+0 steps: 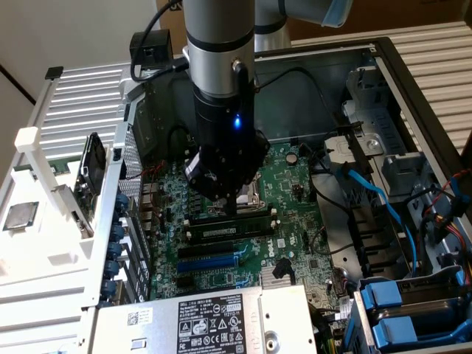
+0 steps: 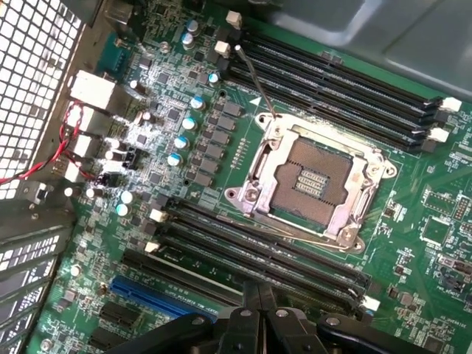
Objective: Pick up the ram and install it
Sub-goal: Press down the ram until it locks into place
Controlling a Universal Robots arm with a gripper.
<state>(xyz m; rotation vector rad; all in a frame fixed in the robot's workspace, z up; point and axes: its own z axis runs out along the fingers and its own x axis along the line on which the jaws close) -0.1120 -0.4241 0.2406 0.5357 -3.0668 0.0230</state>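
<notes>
Nearest item, exterior view: power supply, grey metal box with black rating label, at 6 o'clock in the open computer case.

Item: blue drive caddies, at 5 o'clock, near the case's front corner.

Item: motherboard, green, lying flat at the centre of the case. Blue expansion slot lies just beyond the power supply.

Item: ram, long dark-green stick with pale label, seated edge-on in the memory slots just beyond the blue slot, at about 6 o'clock of the end effector. Not held.

Item: end effector, black, fingers closed together with nothing between them, tips down at the memory slots just above the ram's far edge. In the wrist view the closed end effector sits over a bank of black slots beside the open processor socket.

Item: processor chip, square, silver, on the white table at 9 o'clock, outside the case.

Item: blue cable, at 3 o'clock.
</notes>
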